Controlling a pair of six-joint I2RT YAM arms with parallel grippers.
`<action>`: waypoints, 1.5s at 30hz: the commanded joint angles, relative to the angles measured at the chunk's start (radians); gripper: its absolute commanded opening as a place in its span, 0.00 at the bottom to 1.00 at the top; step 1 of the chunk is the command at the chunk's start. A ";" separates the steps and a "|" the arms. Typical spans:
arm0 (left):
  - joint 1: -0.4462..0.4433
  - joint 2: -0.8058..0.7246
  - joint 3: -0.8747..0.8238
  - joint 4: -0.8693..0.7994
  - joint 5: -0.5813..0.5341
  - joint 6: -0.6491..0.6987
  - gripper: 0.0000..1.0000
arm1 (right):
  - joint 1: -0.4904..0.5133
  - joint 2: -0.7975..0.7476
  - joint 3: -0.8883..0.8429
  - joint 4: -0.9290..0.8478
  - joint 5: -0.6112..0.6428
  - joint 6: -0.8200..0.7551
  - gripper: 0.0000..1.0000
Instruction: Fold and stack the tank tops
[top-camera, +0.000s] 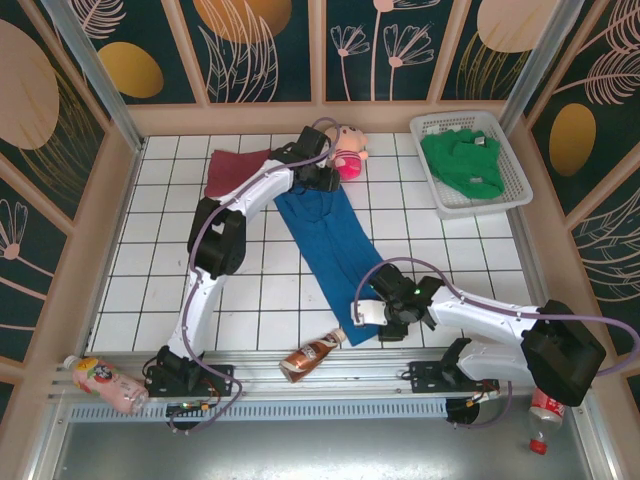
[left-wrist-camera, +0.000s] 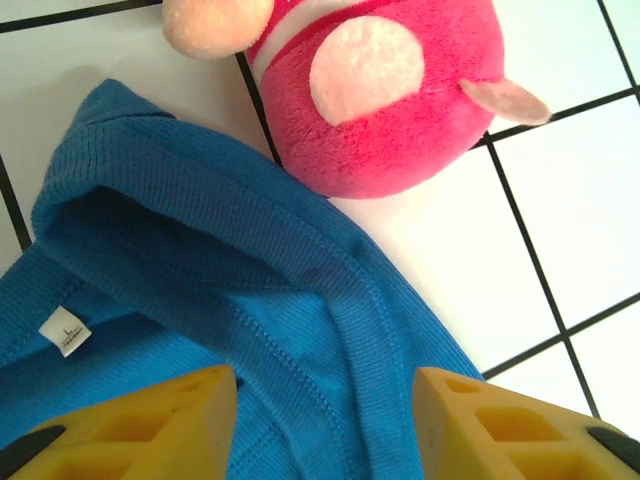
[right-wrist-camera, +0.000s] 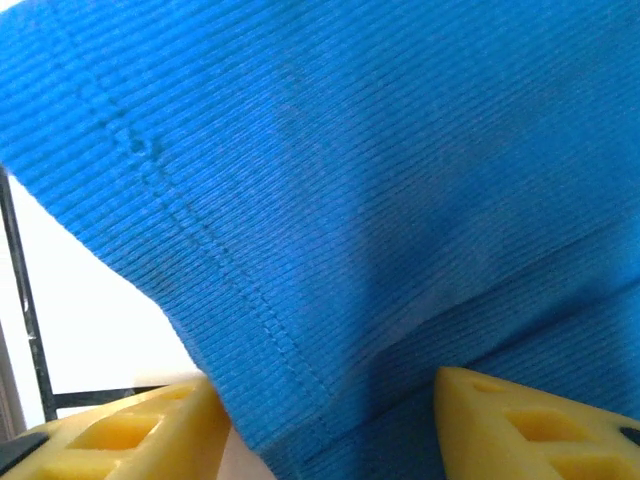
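One blue tank top lies flat, stretched diagonally, finely ribbed.

Top view: left arm covers the far end of the blue tank top and a corner of the maroon tank top; right gripper hides the near hem. Left wrist: plush doll cut by top edge, left fingers by bottom edge, neck label print too small to read. Right wrist: right fingers clipped at bottom, blue cloth runs off all four edges.
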 joint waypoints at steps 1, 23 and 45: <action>0.004 -0.057 -0.036 0.000 0.019 0.022 0.51 | 0.004 0.025 -0.034 0.072 0.031 -0.013 0.51; 0.004 -0.199 -0.090 -0.051 0.047 0.040 0.52 | -0.128 -0.053 0.179 -0.226 0.008 -0.055 0.04; 0.074 -0.472 -0.327 -0.159 -0.177 -0.046 0.53 | -0.245 0.467 0.650 0.189 -0.044 -0.169 0.03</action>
